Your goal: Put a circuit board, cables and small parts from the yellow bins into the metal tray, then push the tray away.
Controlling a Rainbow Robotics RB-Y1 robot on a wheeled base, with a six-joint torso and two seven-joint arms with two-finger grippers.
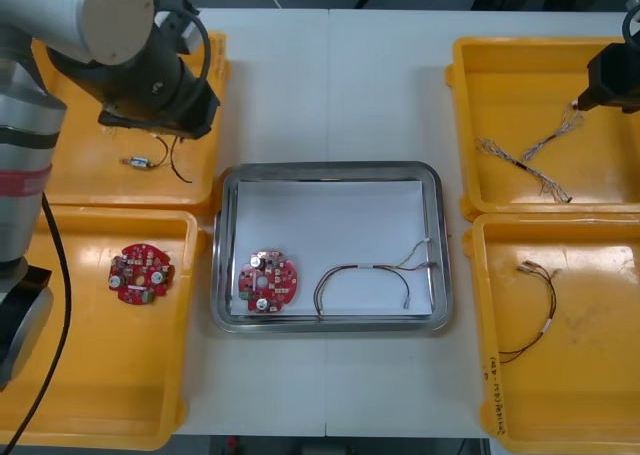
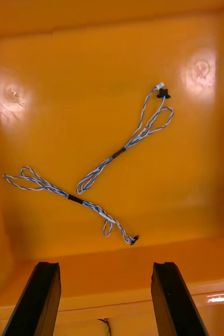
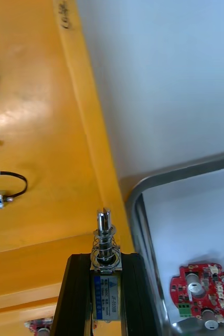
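A small metal part [image 3: 105, 236] is pinched by the left gripper [image 3: 105, 258] just beside the metal tray [image 3: 138, 191], apparently for transfer, while the right gripper [image 2: 105, 268] is held spread above twisted cables [image 2: 125, 149] right of the tray.

Left arm [image 1: 70, 15] reaches in from the robot's left side, wrist [image 1: 160, 90] bent steeply down; left gripper [image 3: 105, 260] has its black fingers [image 3: 77, 294] pinched on a small metal part [image 3: 104, 236], apart only by its width. Right arm [image 1: 618, 75] sits at the far right edge; right gripper [image 2: 105, 268] points down; its fingers [image 2: 167, 294] stand wide apart.
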